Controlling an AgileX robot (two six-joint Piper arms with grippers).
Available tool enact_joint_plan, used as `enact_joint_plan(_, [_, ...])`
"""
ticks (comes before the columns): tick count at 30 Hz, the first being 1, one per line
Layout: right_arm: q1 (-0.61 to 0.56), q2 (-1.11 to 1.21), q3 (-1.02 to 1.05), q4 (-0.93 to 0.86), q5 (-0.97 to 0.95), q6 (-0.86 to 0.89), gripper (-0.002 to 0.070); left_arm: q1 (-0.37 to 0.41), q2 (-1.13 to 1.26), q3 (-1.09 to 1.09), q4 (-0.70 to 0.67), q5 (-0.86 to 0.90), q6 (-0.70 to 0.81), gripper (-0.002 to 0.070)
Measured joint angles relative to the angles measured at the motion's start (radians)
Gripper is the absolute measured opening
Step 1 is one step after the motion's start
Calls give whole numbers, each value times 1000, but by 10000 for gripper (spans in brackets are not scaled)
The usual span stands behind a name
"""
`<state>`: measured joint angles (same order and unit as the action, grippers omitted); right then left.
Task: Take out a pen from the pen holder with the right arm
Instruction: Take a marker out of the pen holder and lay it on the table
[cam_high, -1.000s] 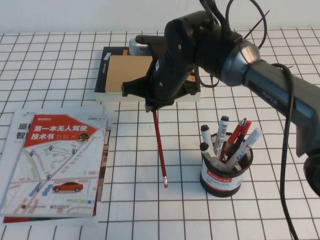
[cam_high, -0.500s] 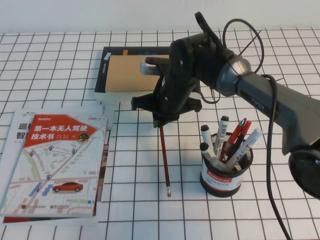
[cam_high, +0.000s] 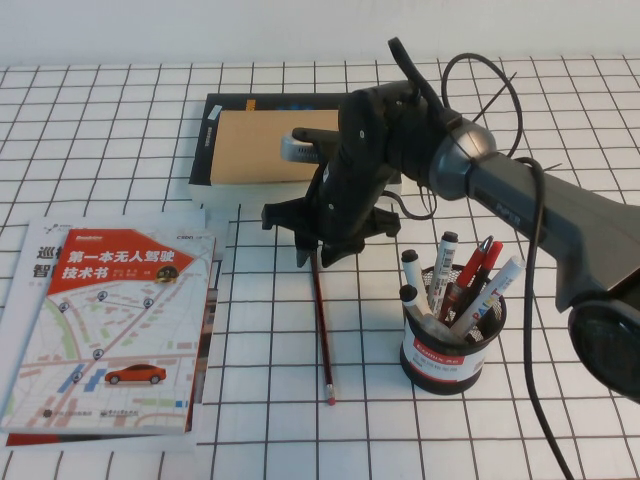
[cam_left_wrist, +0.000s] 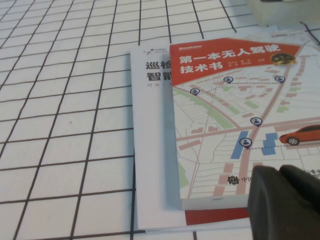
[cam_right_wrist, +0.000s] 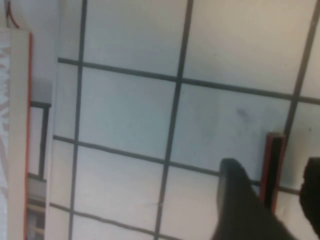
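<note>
Since a second ago the right gripper (cam_high: 318, 256) has dropped lower and come toward the near edge, and the red pen (cam_high: 323, 330) now lies flat on the tabletop (cam_high: 300, 445) instead of hanging at a slant.

Nearest, by the near left corner, sits a book (cam_high: 110, 320) with a street map, a little red car and a red banner reading 第一本无人驾驶技术书. It lies on a white booklet (cam_high: 30, 250) whose title starts with 巡. The left gripper (cam_left_wrist: 285, 200) is short of that book, out of the high view; can't tell if it's open or closed.

Right of the middle stands the mesh pen holder (cam_high: 440, 355), full of markers (cam_high: 445, 262), with a red and white label too small to read. The pen lies just left of it, out of the holder, its far end between the right gripper's spread fingers (cam_right_wrist: 235, 200), with a gap showing on one side, so it's let go. That arm reaches in from the right edge, wrist bent down.

Toward the far edge there's a brown notebook (cam_high: 250, 145) on a black book (cam_high: 215, 110).
</note>
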<state>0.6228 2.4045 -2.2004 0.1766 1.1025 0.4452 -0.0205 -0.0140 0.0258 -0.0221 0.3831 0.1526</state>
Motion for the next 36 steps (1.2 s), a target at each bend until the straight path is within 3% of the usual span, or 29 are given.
enact_joint_plan(4, [0,0,0,1,0,0,320,0,0,0,0,0,0,-4])
enact_joint_plan(10, [0,-89,0,-38,2,0,337,0,0,0,0,0,0,-4])
enact_joint_plan(14, [2,-231,0,-81,29,-42,275,0,0,0,0,0,0,-4])
enact_joint_plan(21, [35,-443,0,-134,136,-181,43,0,0,0,0,0,0,-4])
enact_joint_plan(23, [41,-483,2,-142,144,-211,12,0,0,0,0,0,0,-4])
enact_joint_plan(28, [67,-599,83,-204,150,-234,-10,0,0,0,0,0,0,-4])
enact_joint_plan(36, [86,-896,410,-235,154,-237,-14,0,0,0,0,0,0,-4])
